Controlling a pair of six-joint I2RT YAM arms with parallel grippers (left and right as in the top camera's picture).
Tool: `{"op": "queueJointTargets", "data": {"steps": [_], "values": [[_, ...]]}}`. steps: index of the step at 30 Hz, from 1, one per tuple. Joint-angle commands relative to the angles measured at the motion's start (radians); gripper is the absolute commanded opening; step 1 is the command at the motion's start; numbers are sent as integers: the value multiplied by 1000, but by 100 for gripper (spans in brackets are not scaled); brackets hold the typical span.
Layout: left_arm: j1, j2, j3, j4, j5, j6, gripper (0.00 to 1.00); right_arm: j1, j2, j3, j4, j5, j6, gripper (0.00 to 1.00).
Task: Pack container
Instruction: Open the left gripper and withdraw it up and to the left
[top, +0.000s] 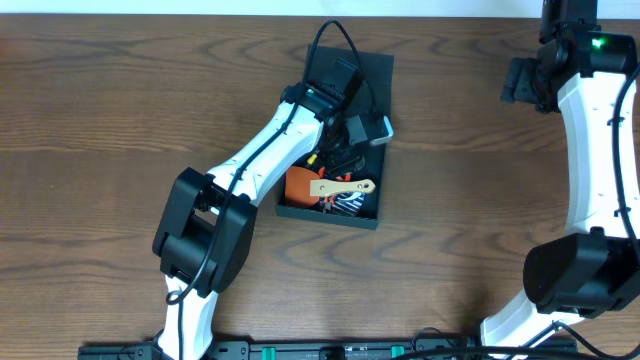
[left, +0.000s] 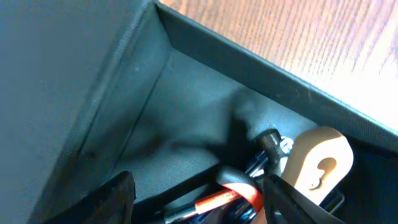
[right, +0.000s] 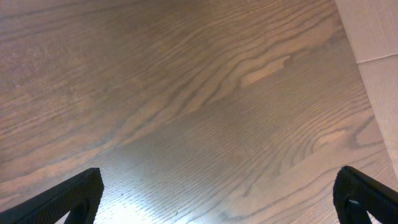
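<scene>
So you've got one container (top: 372, 75) on the wooden table (top: 100, 120), sitting about mid-table and a bit toward the far edge. It's the dark teal-green box. In the overhead view its long axis runs near-to-far, with the far end tipped slightly to the right. The open, loaded part is the near end, facing the arm bases. The far part is flat and dark, and your left arm covers a good chunk of it, so I can't tell exactly how the lid sits.

Here's what I can count inside:
- one pale wooden-looking tool (top: 343, 187) with a hole in its head, lying across the box
- one orange item (top: 300, 185) against the left wall
- several red-orange pieces (left: 224, 198), seen from the left wrist
- some black and metal bits (top: 345, 205), too jumbled to count

Your left gripper (left: 199, 208) is above the open container. Its two fingers are spread apart with nothing pinched between them, and the contents lie just beyond the tips.

Your right gripper (right: 217, 186) is well away at the far right of the table. It's spread wide over bare wood and isn't holding anything.

That makes two arms, two grippers and one box.
</scene>
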Motion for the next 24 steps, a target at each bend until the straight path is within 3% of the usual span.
{"op": "queueJointTargets", "data": {"steps": [1,6,14,17,24], "values": [[6,-9,65,9,-6,-61,64,-2,-5,14,-1,13,8,99],[9,-43,151,24,-40,-120,64,-2,-5,14,-1,13,8,99],[9,-174,233,125,-215,-226,64,-2,-5,14,-1,13,8,99],[9,-236,233,164,-343,-311,64,-2,-5,14,-1,13,8,99],[9,-362,233,120,-868,-606,64,-2,-5,14,0,13,7,99]]}}
